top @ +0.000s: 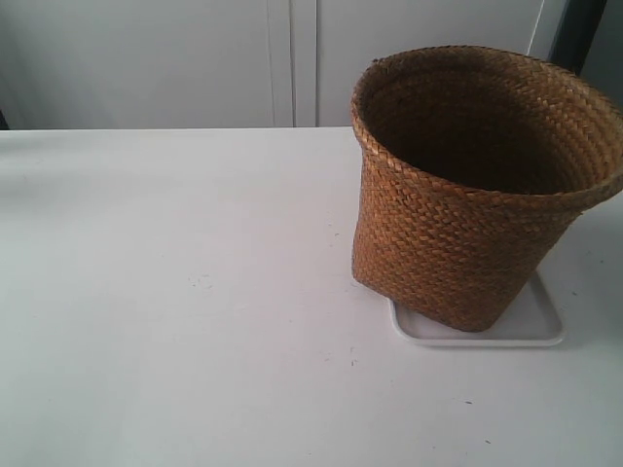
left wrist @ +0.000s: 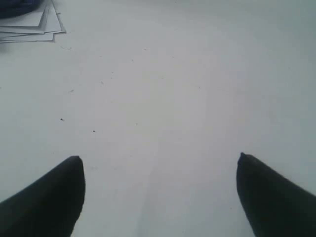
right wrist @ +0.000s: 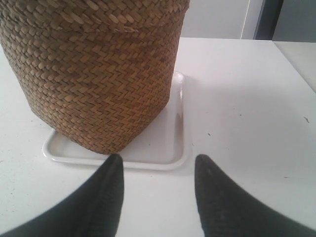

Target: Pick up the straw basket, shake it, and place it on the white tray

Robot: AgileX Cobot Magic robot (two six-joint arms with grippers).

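Straw basket [top: 467,195] stands on the white tray [top: 535,326] at the right side of the table [top: 175,292]. My right gripper [right wrist: 159,158] is released and empty, jaws spread, just beside the tray's rim. The basket lies ahead of these jaws, apart from them. My left gripper [left wrist: 159,158] is likewise released and empty above bare table, with a paper stack [left wrist: 29,24] well apart.
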